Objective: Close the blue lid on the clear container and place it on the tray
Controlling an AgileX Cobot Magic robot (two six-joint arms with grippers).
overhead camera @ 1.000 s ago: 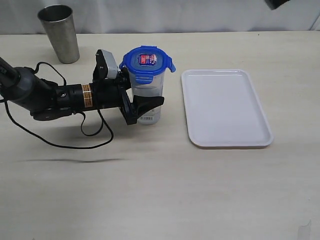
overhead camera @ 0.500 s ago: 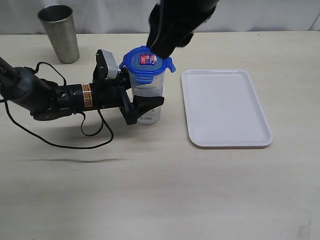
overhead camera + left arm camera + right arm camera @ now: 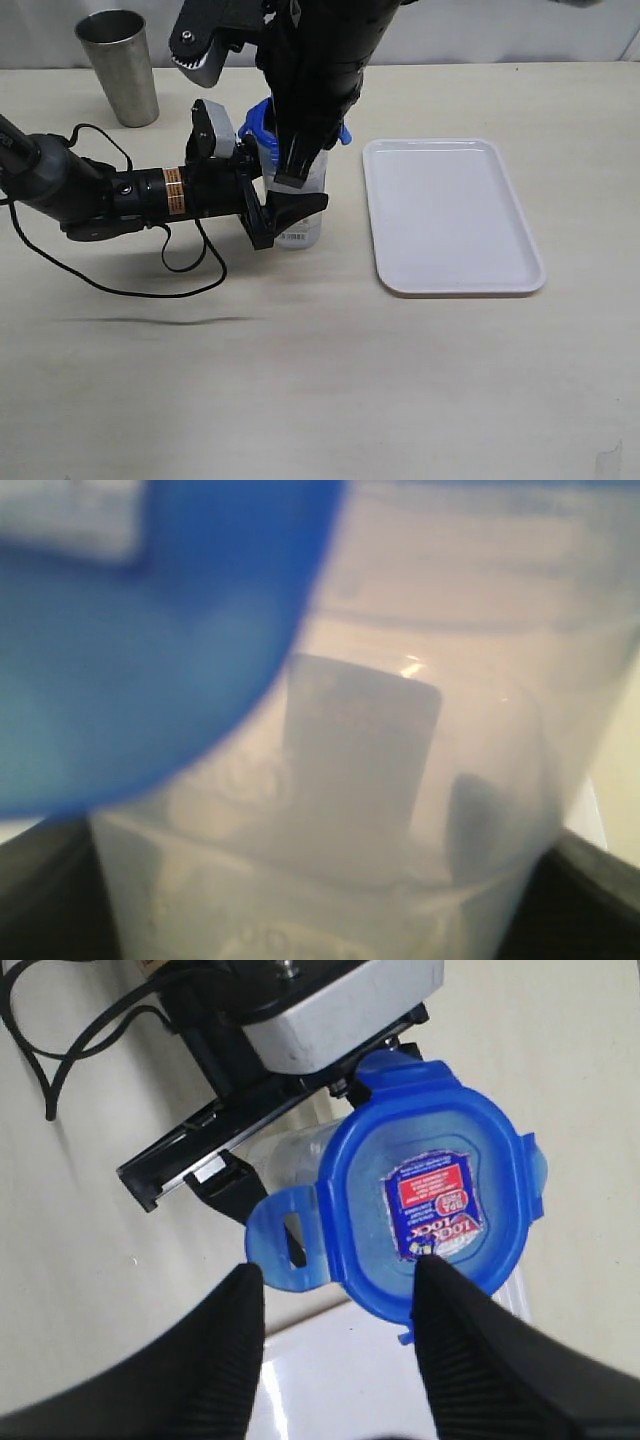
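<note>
Right gripper [image 3: 338, 1270] hangs above the blue lid [image 3: 430, 1195], fingers spread wide with nothing between them; in the wrist view one tip sits at the lid's side flap, the other inside the lid's rim. Lid rests on the clear container [image 3: 300, 232], and one slotted flap sticks out flat from the edge. Left gripper [image 3: 285, 205] reaches in from 9 o'clock, jaws clamped on the container's lower body, which stands upright on the table [image 3: 330, 380]. Tray [image 3: 455, 215] lies at 3 o'clock of the container, apart from it, with a strip of bare tabletop before its near rim. Steel cup [image 3: 118, 65] stands at 10 o'clock, well apart.
</note>
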